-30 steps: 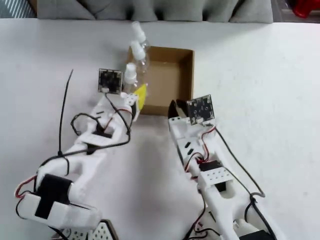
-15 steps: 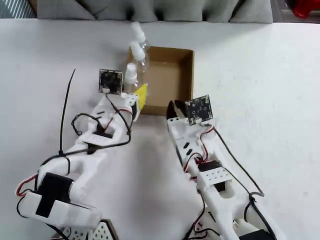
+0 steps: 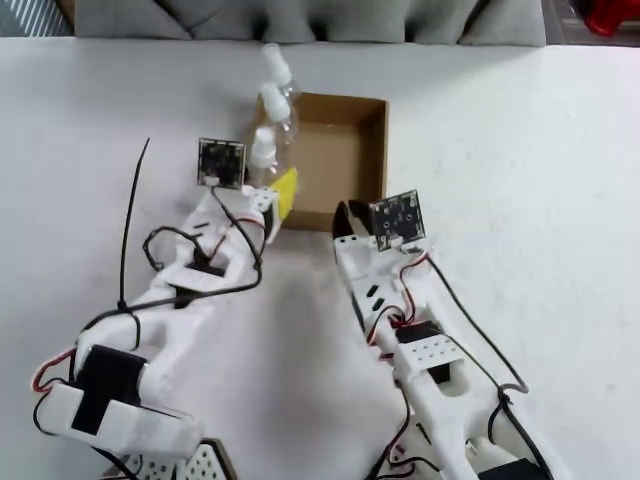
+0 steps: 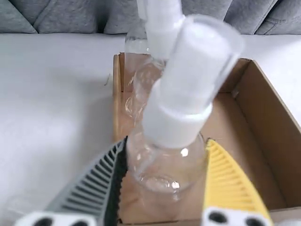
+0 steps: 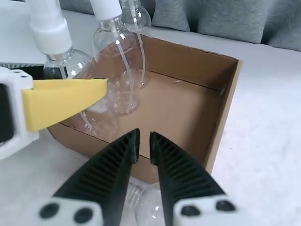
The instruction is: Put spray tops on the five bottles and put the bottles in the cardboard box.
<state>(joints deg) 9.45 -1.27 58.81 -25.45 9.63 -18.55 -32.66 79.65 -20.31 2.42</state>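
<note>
Counter is white, with the cardboard box open-topped near the middle. Left hand is at the box's near corner, clamped on a clear bottle – grey finger one side, yellow the other. That bottle has its spray top on, is tilted, and its base dips behind the box's near wall. Right hand is at the near wall beside it, black fingers clenched almost together on nothing. A second capped bottle stands inside the box by the same side wall. A third stands inside, at the far corner. Another clear bottle lies on the counter under my right hand – I can't tell if it's capped.
</note>
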